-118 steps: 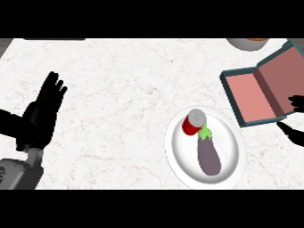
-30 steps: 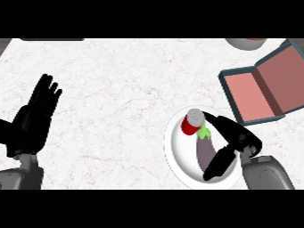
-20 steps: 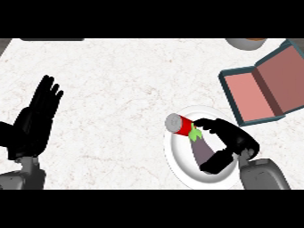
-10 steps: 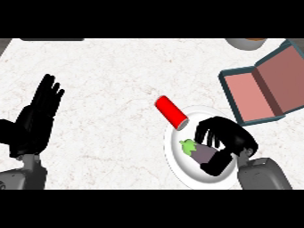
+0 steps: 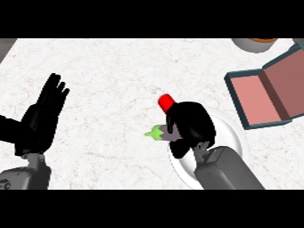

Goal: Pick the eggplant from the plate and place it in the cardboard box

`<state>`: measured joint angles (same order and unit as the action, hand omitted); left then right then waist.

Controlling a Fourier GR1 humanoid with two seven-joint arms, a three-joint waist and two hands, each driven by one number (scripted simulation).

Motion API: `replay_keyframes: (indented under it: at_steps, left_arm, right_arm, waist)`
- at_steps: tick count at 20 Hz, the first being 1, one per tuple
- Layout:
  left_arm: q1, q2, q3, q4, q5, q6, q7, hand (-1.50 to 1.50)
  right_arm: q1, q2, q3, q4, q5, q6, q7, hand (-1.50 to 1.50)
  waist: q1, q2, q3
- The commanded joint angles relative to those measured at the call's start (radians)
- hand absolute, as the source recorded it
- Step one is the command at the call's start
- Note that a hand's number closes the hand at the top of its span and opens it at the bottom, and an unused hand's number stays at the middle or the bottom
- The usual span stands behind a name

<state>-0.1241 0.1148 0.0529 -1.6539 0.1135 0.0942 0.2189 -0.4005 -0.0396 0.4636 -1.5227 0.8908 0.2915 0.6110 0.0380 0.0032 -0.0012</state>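
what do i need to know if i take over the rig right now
Left hand: open, resting at the view's left, fingers up, holding nothing.
Right hand: curled round the eggplant over the plate; the green stem pokes out past the plate's left rim. Whether it is lifted clear cannot be told.
Cardboard box: open, up and to the right of the plate, nothing in it.
A red object lies on the counter just above the right hand.
Done: eggplant grasped. Left: carry it right to the box and release it inside.
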Motion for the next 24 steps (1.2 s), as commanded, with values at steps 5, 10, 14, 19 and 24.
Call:
replay_keyframes:
  at_steps: [5, 10, 14, 19, 24]
  left_arm:
    - [-0.008, 0.007, 0.002, -0.029, 0.014, -0.008, 0.034, 0.0]
    - [0.024, 0.006, 0.013, -0.026, 0.014, -0.017, -0.006, 0.0]
    - [-0.036, -0.035, -0.018, 0.048, -0.018, 0.018, -0.009, 0.0]
    - [0.027, 0.011, 0.036, 0.013, 0.007, -0.006, -0.02, 0.0]
    - [0.068, -0.015, 0.009, -0.016, 0.003, -0.01, -0.042, 0.0]
  right_arm:
    - [-0.335, 0.039, 0.295, 0.174, 0.033, -0.214, 0.254, 1.5]
    - [-0.508, 0.039, 0.363, 0.176, -0.076, -0.297, 0.381, 1.5]
    - [-0.569, 0.039, 0.275, 0.149, 0.013, -0.443, 0.505, 1.5]
    - [-0.597, 0.039, 0.191, 0.09, 0.151, -0.397, 0.639, 1.5]
    - [-0.578, -0.021, 0.033, 0.05, 0.184, -0.338, 0.584, 1.5]
  waist:
    - [0.011, -0.002, 0.001]
    - [0.003, -0.003, 0.0]
    - [-0.012, -0.002, 0.0]
    - [-0.033, -0.01, 0.0]
    - [-0.045, -0.009, 0.001]
